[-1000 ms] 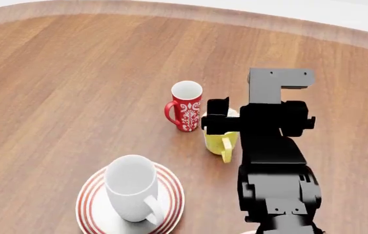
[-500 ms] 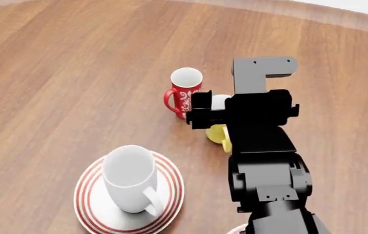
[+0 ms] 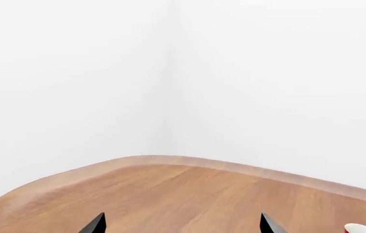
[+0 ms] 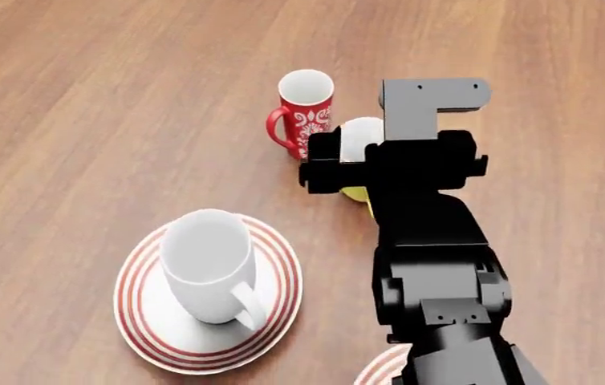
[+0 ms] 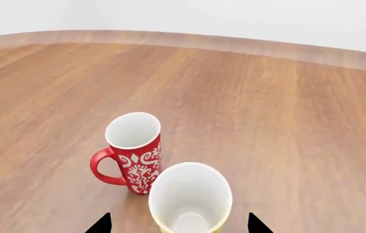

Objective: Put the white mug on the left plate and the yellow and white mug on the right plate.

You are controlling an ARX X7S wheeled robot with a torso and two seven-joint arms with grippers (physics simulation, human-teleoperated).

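From the head view we see the white mug (image 4: 209, 265) standing upright on the left plate (image 4: 142, 325), with bare worktop (image 4: 88, 120) open all round it. The right plate (image 4: 379, 370) shows only as a sliver at that view's lower edge, beside our right arm.

The yellow and white mug (image 5: 190, 199) is mostly hidden by that arm from the head. The right wrist view shows it upright between the tips of the right claw (image 5: 178, 224), which stand wide on either side; we cannot tell whether they touch it. The red mug (image 5: 131, 150) stands just beside it.

The left claw (image 3: 181, 224), seen only in its wrist view, is spread wide and holds nothing, near the worktop's curved edge and white walls.

We can read no writing anywhere.
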